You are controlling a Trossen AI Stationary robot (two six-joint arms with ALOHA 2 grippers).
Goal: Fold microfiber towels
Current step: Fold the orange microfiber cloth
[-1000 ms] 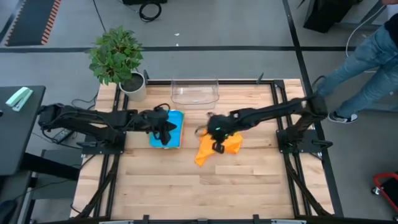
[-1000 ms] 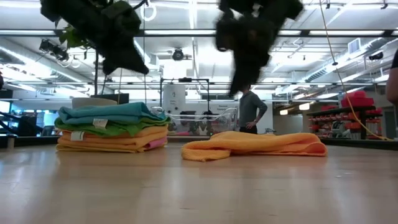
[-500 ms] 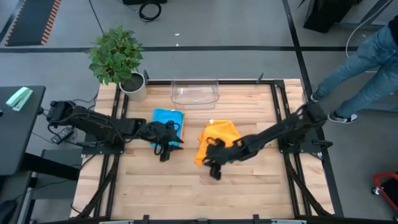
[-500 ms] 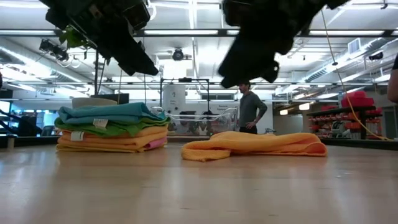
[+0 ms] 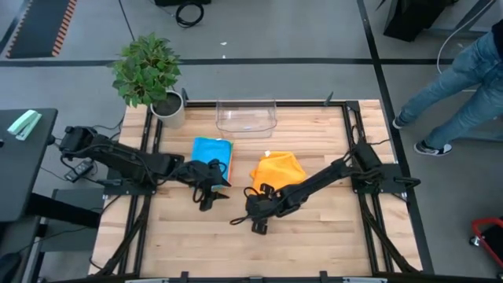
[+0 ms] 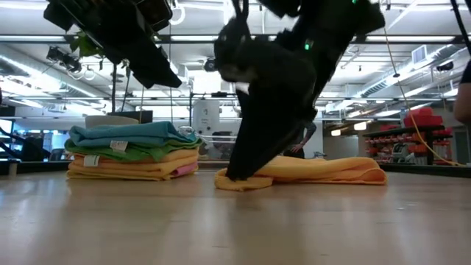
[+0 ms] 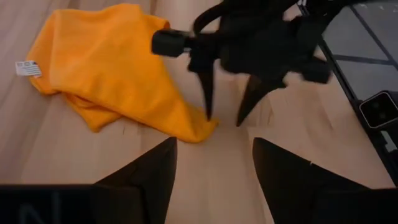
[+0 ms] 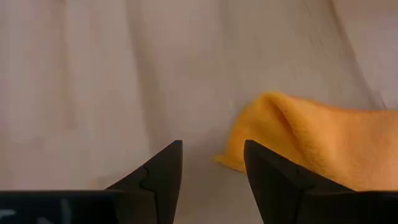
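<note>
An orange towel point(image 5: 279, 170) lies loosely bunched on the table's middle, its near corner point(image 7: 200, 129) on the wood. My right gripper point(image 5: 253, 214) is open and low, with its fingers pointing down just beside that corner point(image 8: 249, 155). It also shows in the left wrist view point(image 7: 224, 115). My left gripper point(image 5: 211, 192) is open and empty, raised above the table near the stack. The stack of folded towels point(image 6: 132, 151) has the blue one point(image 5: 212, 151) on top, with green, orange, yellow and pink below.
A clear plastic bin point(image 5: 246, 116) stands at the far edge, and a potted plant point(image 5: 149, 75) at the far left corner. A person's legs point(image 5: 464, 71) show beyond the table's right side. Bare wood point(image 5: 299, 244) lies toward the near edge.
My right gripper has gone from over the orange towel toward the table's near and left edges and down, to the towel's near corner. My left gripper has drawn off the stack toward the near edge. The towel and the stack have kept their shape.
</note>
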